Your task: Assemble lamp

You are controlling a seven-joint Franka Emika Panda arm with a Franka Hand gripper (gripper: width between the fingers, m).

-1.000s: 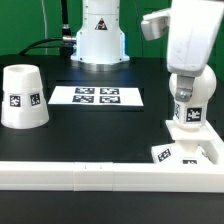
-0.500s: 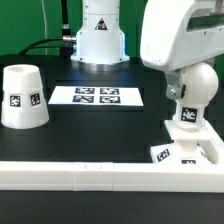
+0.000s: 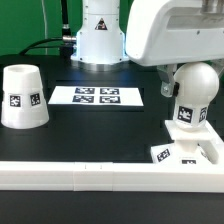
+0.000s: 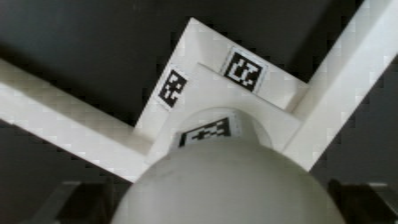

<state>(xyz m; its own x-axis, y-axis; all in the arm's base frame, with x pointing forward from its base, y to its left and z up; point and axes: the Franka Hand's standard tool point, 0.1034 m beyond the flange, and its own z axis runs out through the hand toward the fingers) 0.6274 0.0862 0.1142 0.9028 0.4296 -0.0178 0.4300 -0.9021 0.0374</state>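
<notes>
The shade [image 3: 22,97] stands mouth down at the exterior view's left, and the marker board [image 3: 97,96] lies in the middle; both are as before. At the right, the arm [image 3: 172,30] has turned its big white body toward the exterior view's left within the last second, and the round head of the bulb [image 3: 194,88] still shows. The bulb stands upright on the base [image 3: 203,150], close to the white rail [image 3: 60,172]. I judge the bulb step is nearly finished, and the shade is next. The arm hangs directly over the bulb, wrist looking down on it. The gripper is partly hidden, and I cannot tell if its jaws are closed or released
</notes>
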